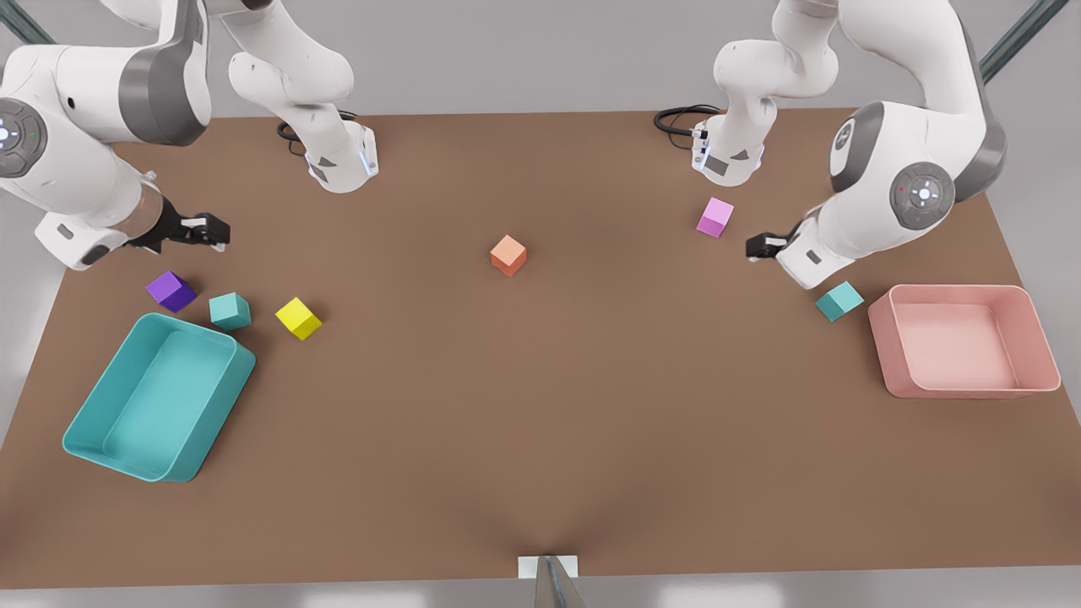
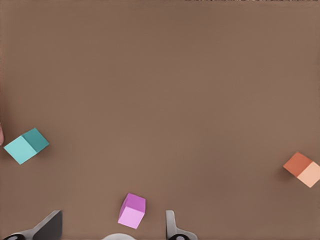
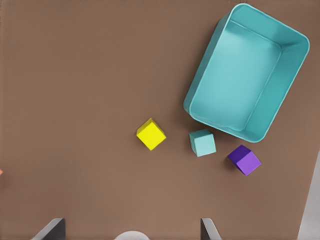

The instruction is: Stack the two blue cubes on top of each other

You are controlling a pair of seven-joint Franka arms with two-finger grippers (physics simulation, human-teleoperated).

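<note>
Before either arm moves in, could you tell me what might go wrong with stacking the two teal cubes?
1. One teal cube sits between the purple cube and yellow cube, right by the teal tray; open jaws of the right gripper could nudge these.
2. The other teal cube lies across the table, near the pink tray and left gripper; a long carry risks slipping.

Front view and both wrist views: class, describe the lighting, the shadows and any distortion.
Front view: soft, even light, faint shadows under the two blue cubes, table edges straight, with no visible distortion. Left wrist view: flat light, small shadow beside the pink cube. Right wrist view: the same, no glare.
</note>
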